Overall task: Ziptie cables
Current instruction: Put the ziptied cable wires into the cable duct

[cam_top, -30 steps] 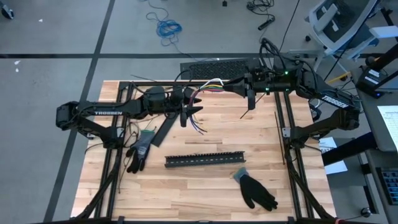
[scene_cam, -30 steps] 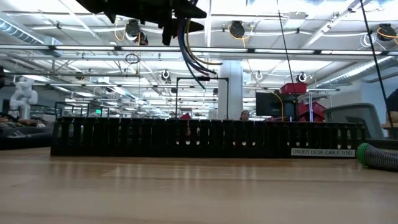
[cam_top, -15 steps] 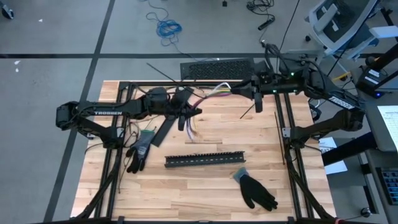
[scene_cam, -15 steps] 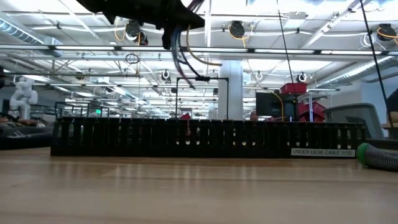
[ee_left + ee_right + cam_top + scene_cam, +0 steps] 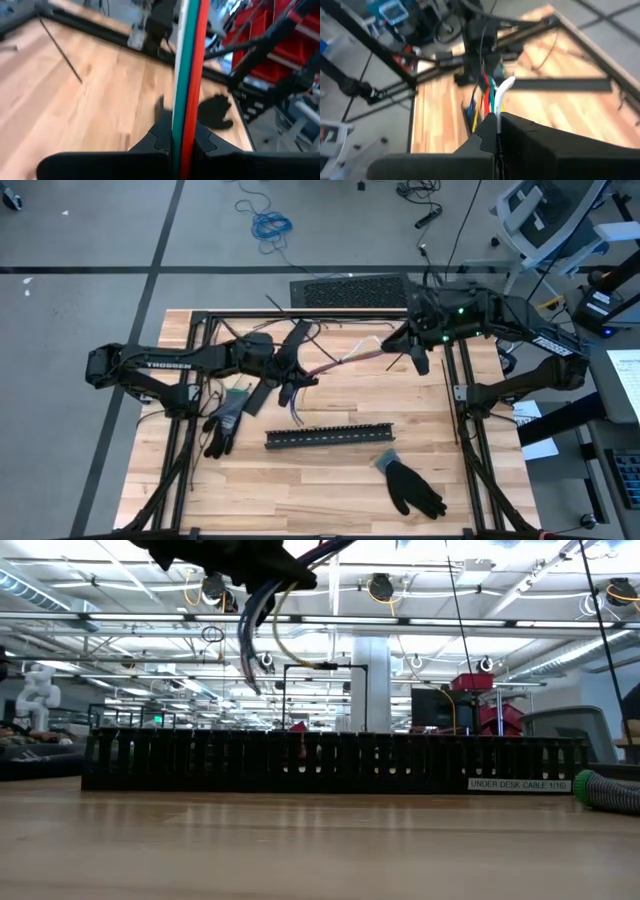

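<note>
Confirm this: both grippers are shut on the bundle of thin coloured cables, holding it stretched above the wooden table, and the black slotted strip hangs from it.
Not quite. The black slotted strip lies on the wooden table, as the high view shows. The left gripper and right gripper do hold the bundle of thin coloured cables stretched above it.

I count two arms of mine, each with one gripper: the left gripper [image 5: 292, 372] and the right gripper [image 5: 397, 340]. Between them runs one bundle of cables [image 5: 345, 358]. On the table [image 5: 440, 480] lie two black gloves [image 5: 412, 486] and one black slotted strip [image 5: 329, 436].
</note>
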Action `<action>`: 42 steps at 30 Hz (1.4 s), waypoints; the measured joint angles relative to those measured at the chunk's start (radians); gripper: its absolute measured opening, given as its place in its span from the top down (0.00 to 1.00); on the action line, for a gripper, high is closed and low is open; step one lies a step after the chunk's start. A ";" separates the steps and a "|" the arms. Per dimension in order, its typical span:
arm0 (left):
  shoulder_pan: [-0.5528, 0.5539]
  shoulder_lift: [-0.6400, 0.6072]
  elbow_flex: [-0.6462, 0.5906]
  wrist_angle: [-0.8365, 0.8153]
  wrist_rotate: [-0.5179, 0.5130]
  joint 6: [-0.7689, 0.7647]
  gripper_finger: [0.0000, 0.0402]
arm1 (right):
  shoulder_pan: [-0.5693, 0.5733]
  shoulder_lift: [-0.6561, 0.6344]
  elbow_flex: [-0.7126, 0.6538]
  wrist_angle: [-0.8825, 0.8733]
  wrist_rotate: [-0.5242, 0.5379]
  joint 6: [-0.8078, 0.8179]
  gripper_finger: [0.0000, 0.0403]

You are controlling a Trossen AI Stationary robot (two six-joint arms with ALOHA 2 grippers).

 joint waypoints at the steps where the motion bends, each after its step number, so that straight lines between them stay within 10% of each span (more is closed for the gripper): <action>1: -0.006 -0.005 0.000 -0.026 0.000 0.003 0.94 | 0.012 0.004 0.000 -0.020 0.005 0.004 1.00; 22: -0.037 -0.308 -0.004 -0.543 -0.066 -0.103 0.94 | 0.293 0.082 -0.276 -0.090 0.165 0.161 1.00; 30: -0.038 -0.308 -0.003 -0.470 -0.060 -0.182 0.94 | 0.327 0.083 -0.592 0.433 0.234 0.223 0.94; 42: -0.036 -0.313 0.127 -0.447 -0.068 -0.260 0.94 | 0.313 0.290 -0.937 1.346 0.462 0.223 0.48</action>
